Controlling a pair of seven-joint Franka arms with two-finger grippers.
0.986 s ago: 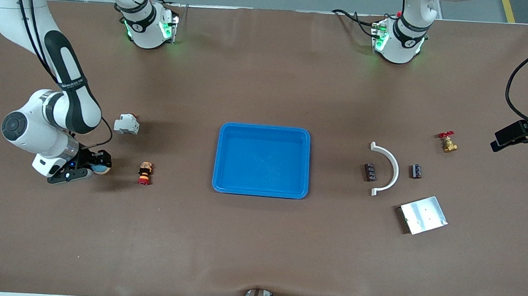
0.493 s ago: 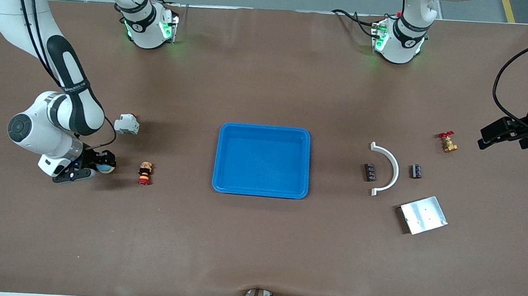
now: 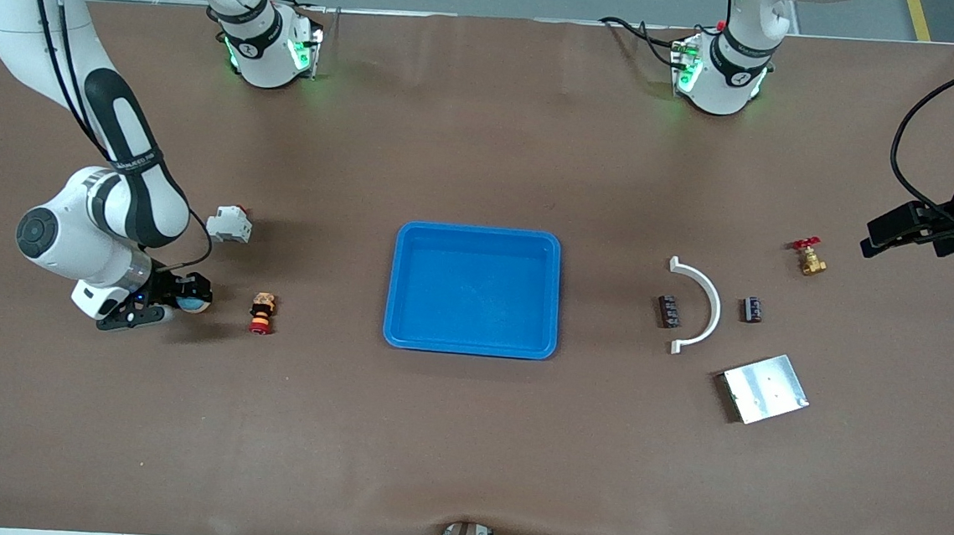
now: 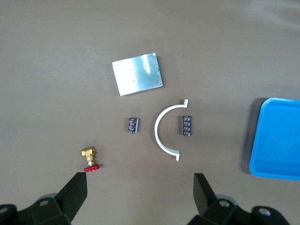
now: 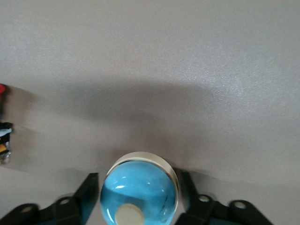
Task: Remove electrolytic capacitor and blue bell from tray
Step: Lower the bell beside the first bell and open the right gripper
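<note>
My right gripper [image 3: 189, 299] is opening around a blue dome bell [image 3: 192, 305] with a white rim, low over the table toward the right arm's end. In the right wrist view the bell [image 5: 139, 194] fills the space between the fingers [image 5: 82, 194]. Two small dark ribbed blocks [image 3: 669, 311] [image 3: 752, 309], either possibly the capacitor, lie toward the left arm's end; they also show in the left wrist view [image 4: 187, 125] [image 4: 133, 125]. My left gripper [image 3: 878, 233] [image 4: 139, 190] is open and empty, up over the table beside a brass valve [image 3: 809, 259].
A blue tray [image 3: 479, 236] stands at the table's middle. A white breaker [image 3: 228, 225] and a red-and-yellow push button [image 3: 261, 313] lie near the bell. A white curved strip [image 3: 708, 305] lies between the dark blocks. A metal plate [image 3: 766, 388] lies nearer the camera.
My left arm has come in from the table's edge toward the brass valve. My right gripper has come down slightly with the bell in it.
</note>
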